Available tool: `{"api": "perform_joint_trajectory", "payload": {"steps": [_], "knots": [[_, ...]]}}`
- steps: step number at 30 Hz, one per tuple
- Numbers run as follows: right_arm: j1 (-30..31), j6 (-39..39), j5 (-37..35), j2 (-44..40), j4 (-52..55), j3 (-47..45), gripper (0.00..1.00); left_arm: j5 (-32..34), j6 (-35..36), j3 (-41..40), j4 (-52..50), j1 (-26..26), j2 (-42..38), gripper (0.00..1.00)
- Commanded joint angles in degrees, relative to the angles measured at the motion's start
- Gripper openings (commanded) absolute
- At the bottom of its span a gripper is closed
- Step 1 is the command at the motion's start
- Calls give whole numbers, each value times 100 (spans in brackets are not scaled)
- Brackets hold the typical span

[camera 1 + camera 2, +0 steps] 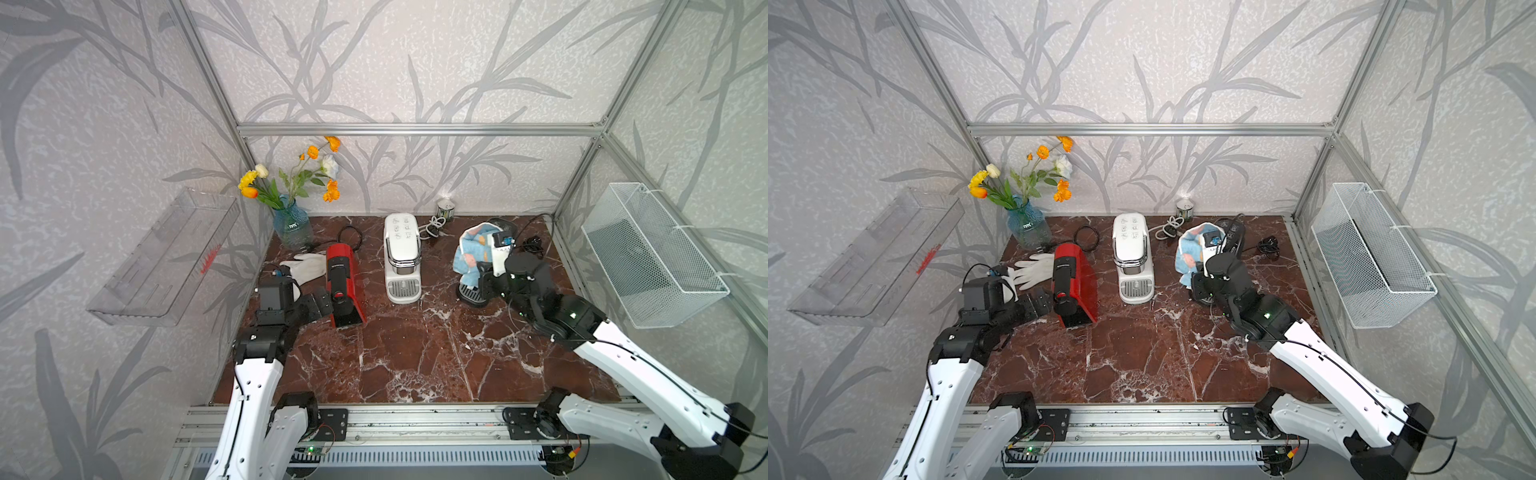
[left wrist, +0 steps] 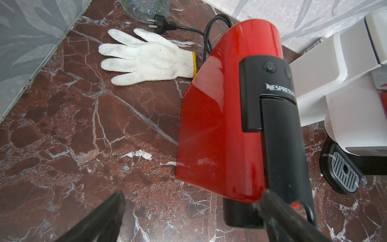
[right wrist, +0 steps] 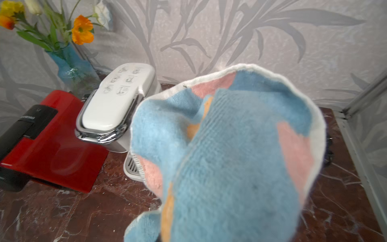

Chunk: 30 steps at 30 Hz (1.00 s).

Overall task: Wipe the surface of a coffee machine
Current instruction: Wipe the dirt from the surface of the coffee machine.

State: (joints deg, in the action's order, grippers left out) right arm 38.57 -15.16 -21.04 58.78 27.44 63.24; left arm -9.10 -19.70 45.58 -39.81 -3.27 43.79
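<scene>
Right pincer (image 1: 482,272): clamped on cloth (image 1: 471,249), which covers upper part of black machine (image 1: 471,296), near right edge of counter (image 1: 415,353) | Left pincer (image 1: 321,302): jaws apart, just beside red machine (image 1: 343,286), near left edge | White machine (image 1: 401,257): centre, toward back edge.

Bright, even light; glare on the red machine (image 2: 209,125); cloth (image 3: 230,167) close and blurred.

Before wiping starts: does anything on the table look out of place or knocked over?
Nothing is tipped or spilled. One stray item: a white knitted work glove lies flat on the marble table beside the red coffee machine.
</scene>
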Motion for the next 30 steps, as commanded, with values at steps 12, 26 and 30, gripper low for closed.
{"api": "perform_joint_trajectory", "payload": {"steps": [12,26,30], "knots": [[-1385,529,692,1807,723,1089,12,274,-73,-63,56,-46,-3,100],[-2651,642,1442,3496,449,2086,13,354,-51,-59,9,-76,169,100],[-2876,637,1484,3493,439,2025,13,374,-42,-16,-3,-71,237,100]]}}
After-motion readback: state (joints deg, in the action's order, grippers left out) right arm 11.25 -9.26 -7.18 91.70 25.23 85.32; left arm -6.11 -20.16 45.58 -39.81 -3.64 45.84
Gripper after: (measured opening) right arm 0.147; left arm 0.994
